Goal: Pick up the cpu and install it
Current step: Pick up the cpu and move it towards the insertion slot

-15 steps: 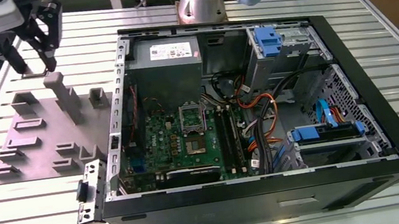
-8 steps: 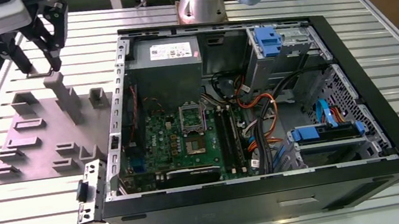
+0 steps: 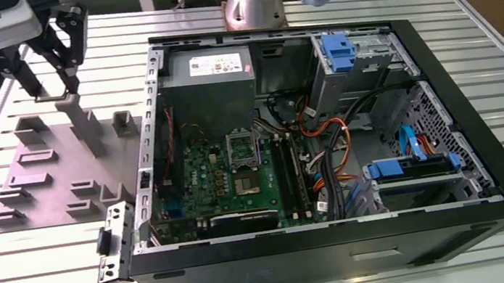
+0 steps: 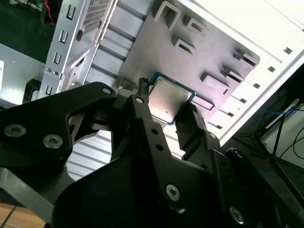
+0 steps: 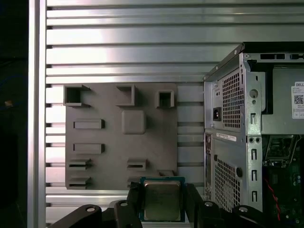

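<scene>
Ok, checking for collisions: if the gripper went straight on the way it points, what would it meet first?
Probably the grey fixture plate beneath it; the gripper, holding the cpu, points down at its edge.

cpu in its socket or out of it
Out. The cpu sits clamped between the gripper's fingers above the grey fixture plate, outside the computer case.

Gripper (image 3: 51, 91) vertical, pointed downward, tight against two opposite edges of the cpu (image 5: 161, 199).
</scene>
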`<state>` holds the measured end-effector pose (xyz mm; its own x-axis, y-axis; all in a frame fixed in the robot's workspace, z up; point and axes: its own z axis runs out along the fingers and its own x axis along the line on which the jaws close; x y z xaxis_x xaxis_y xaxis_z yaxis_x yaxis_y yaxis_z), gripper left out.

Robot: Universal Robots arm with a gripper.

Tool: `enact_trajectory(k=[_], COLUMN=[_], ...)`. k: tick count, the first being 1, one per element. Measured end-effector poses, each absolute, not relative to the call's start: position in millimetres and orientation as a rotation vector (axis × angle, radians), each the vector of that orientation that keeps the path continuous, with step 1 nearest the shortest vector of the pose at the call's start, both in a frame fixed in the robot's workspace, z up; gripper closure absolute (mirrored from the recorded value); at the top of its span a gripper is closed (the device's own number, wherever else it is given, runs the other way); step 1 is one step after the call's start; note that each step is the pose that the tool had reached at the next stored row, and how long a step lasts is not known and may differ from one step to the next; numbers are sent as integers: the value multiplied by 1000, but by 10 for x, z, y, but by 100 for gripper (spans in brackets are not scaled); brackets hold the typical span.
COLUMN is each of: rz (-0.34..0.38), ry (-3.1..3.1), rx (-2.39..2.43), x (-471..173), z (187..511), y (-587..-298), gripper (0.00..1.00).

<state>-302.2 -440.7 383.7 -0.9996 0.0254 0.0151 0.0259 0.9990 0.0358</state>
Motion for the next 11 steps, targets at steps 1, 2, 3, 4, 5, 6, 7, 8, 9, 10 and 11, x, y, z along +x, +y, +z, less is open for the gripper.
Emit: enact_trajectory(k=[1,2,3,4,5,6,7,8,9,10,11], rz=[-56,-56,-57,-57,-57,-56,-56,-57,-57,-56,-56], ry=[-3126,-3126,-3126,-3126,-3126,-3126,-3126,-3126,-3126,-3126,-3126], rx=[-40,-40,-40,-40,-40,-40,-40,-40,-40,-40,-40], x=[-3002,-2978,-2955,-2931,-2912,-2899,-2897,-2897,-2897,-2896,-2896], z=[3836,3836,3836,3836,3836,3836,3836,3836,3836,3836,3837], y=[-4408,-4408,-4408,-4407,-4408,-4408,-4408,-4408,-4408,-4408,-4407], gripper=[53,53,53,53,53,53,53,53,53,53,53])
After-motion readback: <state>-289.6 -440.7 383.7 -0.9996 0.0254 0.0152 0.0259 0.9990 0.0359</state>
